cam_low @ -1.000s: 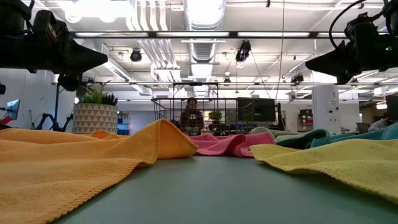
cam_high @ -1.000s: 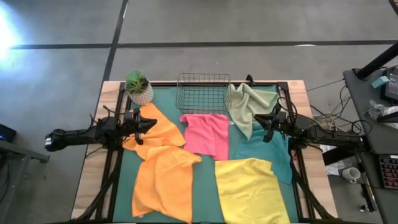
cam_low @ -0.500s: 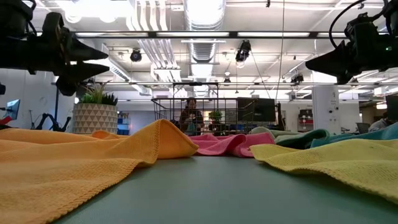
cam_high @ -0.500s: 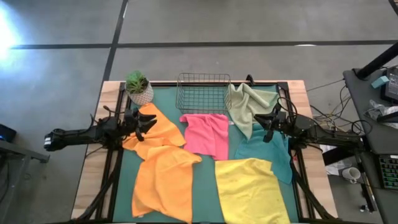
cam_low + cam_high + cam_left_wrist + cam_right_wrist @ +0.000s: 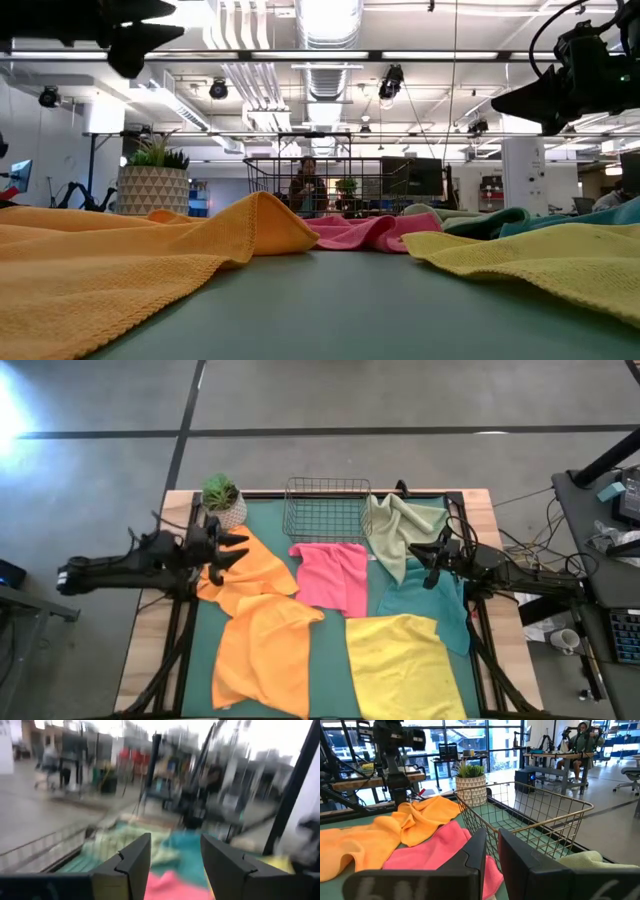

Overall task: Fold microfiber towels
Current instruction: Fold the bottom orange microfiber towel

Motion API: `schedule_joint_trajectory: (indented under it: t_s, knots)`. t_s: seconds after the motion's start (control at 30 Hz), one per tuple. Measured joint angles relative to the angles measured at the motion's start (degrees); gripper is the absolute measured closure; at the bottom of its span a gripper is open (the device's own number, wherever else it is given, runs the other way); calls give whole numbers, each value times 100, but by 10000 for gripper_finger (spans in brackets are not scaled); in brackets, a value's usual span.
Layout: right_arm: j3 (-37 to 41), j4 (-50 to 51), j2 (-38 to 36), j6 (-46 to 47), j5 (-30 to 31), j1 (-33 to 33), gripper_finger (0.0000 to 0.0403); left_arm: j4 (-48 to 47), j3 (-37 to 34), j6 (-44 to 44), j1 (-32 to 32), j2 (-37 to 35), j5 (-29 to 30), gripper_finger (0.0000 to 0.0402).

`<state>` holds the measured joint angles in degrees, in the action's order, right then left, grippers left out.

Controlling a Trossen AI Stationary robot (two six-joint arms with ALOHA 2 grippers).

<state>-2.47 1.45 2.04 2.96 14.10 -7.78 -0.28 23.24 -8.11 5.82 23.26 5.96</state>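
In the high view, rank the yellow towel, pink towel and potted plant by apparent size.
1. yellow towel, largest, spread flat
2. pink towel
3. potted plant, clearly smallest
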Motion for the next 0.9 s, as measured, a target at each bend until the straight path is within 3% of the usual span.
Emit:
schedule_joint_trajectory:
  t_s: [0.27,0.4,0.67,0.9]
  knots:
    - [1,0,-2,0,-1,1,360,-3147,2096,301,-152,1662,-188,244]
    - [0,0,-2,0,-1,-1,360,-4184,2815,239,-543,2339,-406,244]
    - [-1,0,-2,0,-1,-1,360,-5280,3493,-758,-2072,3309,-457,244]
    - [-1,0,0,0,-1,-1,360,-5307,3511,-2286,-3532,3941,-411,244]
